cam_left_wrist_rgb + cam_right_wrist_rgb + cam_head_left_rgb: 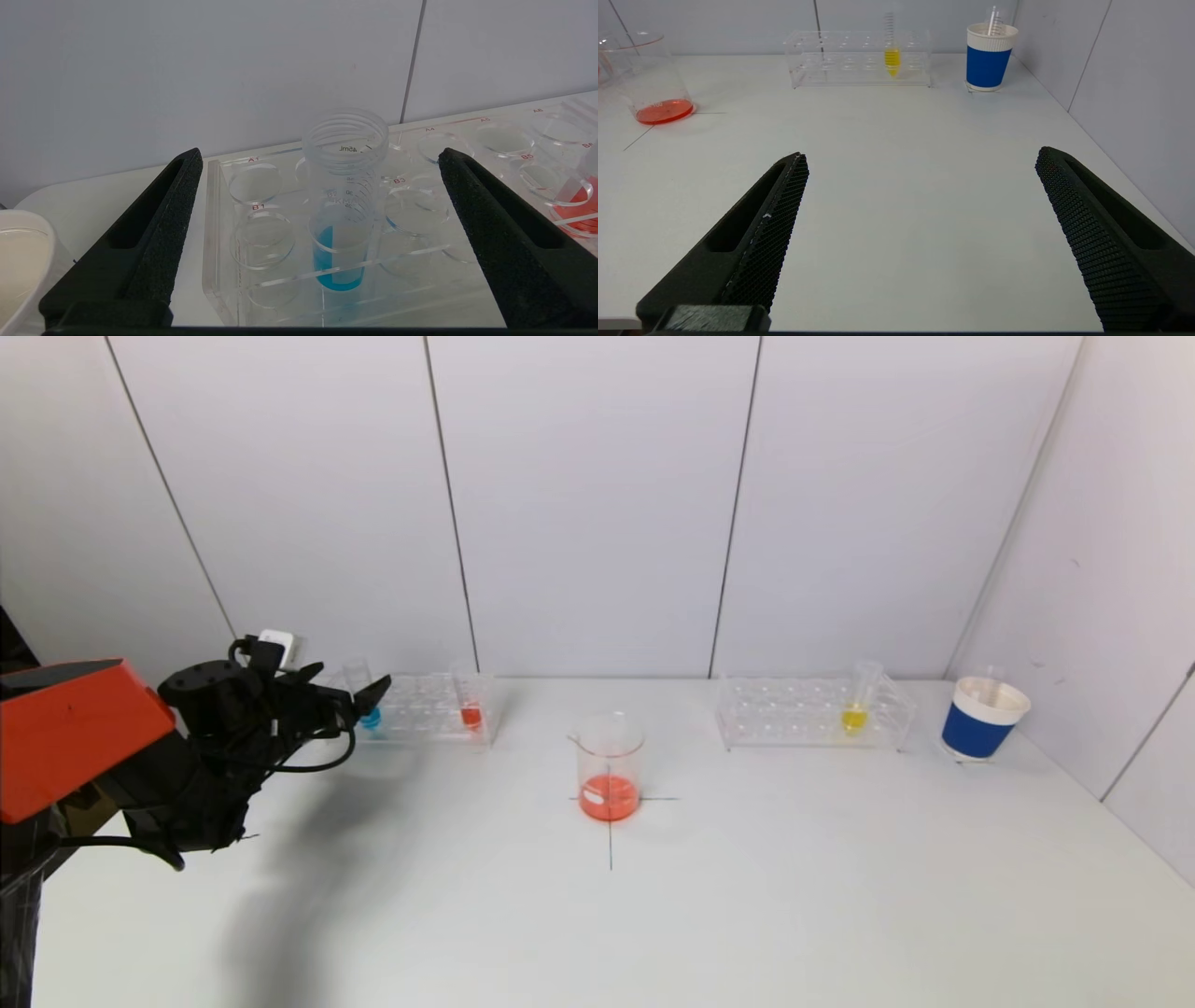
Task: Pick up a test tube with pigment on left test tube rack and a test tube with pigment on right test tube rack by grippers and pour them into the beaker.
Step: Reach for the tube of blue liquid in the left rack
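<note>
The white bench is carrying two clear racks, the left rack and the right rack, with the beaker of orange liquid standing between them. A blue cup is sitting beside the right rack. The blue tube is being framed by the left gripper, fingers spread wide, not touching it. The right gripper is being held over bare bench, fingers wide, well apart from the yellow tube. A red tube is standing in the left rack.
</note>
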`<act>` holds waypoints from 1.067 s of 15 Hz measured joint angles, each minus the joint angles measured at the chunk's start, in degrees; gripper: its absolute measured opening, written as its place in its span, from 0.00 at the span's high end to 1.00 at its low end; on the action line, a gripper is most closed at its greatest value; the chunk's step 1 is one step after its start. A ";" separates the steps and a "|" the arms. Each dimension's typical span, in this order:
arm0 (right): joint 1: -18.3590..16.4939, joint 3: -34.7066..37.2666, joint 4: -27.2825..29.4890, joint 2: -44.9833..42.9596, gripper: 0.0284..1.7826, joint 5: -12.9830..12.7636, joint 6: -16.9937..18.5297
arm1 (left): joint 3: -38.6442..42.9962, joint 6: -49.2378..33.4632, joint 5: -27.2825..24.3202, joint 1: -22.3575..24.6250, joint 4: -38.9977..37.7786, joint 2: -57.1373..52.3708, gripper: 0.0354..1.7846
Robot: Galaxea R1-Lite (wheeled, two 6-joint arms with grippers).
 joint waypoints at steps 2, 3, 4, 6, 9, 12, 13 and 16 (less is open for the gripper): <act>0.00 0.00 0.02 0.00 0.01 0.00 -0.02 | 0.07 0.02 0.00 -0.05 -0.07 -0.02 0.01; 0.00 0.00 0.00 0.00 0.01 0.00 0.00 | 0.11 0.05 0.00 -0.09 -0.09 -0.04 0.01; 0.00 0.00 0.00 0.00 0.01 -0.02 0.02 | 0.11 0.00 0.00 -0.17 -0.11 -0.04 0.01; 0.00 0.00 0.02 0.00 0.01 0.00 0.00 | 0.11 0.00 0.00 -0.33 -0.09 -0.04 0.01; 0.00 0.00 0.00 0.00 0.01 -0.02 0.00 | 0.11 0.02 -0.05 -0.37 -0.11 -0.04 0.01; 0.00 0.00 0.00 0.00 0.01 0.00 0.02 | 0.07 0.02 -0.10 -0.37 -0.11 -0.04 0.01; 0.00 0.00 0.02 0.00 0.01 -0.02 0.02 | 0.05 0.02 -0.05 -0.37 -0.09 -0.04 0.01; 0.00 0.00 0.02 0.00 0.01 0.00 0.02 | 0.02 0.05 -0.07 -0.37 -0.09 -0.02 0.01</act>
